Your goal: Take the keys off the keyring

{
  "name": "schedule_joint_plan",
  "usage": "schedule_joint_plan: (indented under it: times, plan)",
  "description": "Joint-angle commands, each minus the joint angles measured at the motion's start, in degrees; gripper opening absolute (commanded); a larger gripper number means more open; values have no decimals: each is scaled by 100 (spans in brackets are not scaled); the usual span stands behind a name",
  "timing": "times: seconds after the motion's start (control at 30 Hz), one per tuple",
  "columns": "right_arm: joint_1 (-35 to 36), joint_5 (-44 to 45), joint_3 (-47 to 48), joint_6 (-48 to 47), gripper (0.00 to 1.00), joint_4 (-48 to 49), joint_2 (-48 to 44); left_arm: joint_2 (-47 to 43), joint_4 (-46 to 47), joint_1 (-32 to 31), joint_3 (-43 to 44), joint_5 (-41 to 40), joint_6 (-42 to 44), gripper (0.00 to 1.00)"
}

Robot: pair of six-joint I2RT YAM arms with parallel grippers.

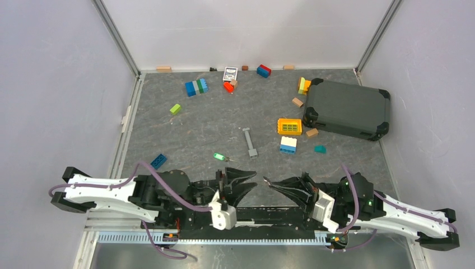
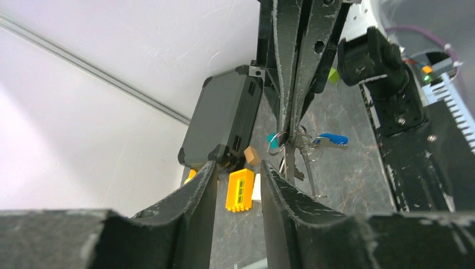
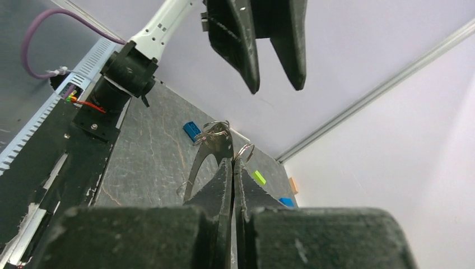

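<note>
I see plain pale lilac-white walls (image 1: 56, 84) boxing in a mottled dark grey tabletop (image 1: 224, 123), bare aluminium corner rails (image 1: 116, 36), soft even light

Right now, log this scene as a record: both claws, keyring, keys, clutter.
left claw: open, empty, facing the right claw
right claw: shut on keyring
keys: bunch hanging from keyring
green key: loose on table, ahead of left claw
bar: grey, lying mid-table
case: dark, closed, far right
</note>
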Motion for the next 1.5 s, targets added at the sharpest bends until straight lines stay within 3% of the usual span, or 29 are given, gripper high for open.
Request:
schedule_joint_plan:
  times: [0.0, 0.33, 0.57, 1.13, 1.23, 1.47]
  plan:
    - [1, -600, 267, -290, 0, -30, -218, -279, 373, -37, -156, 427, -582, 42]
    - [1, -1891, 724, -99, 0, -394, -352, -65, 626, -30, -217, 879, -1175, 44]
    - [1, -1938, 702, 37, 0, -377, -410, 261, 936, -33, -143, 1595, -1398, 43]
    - [1, -2197, 847, -99, 0, -537, -113, 767, 1323, -30, 6, 1938, -1419, 43]
    - [-3, -2247, 864, -69, 0, -532, -61, 801, 1323, -34, 17, 1998, -1444, 38]
    - [1, -2229, 858, -24, 0, -484, -79, 821, 1138, -34, 108, 2219, -1520, 10]
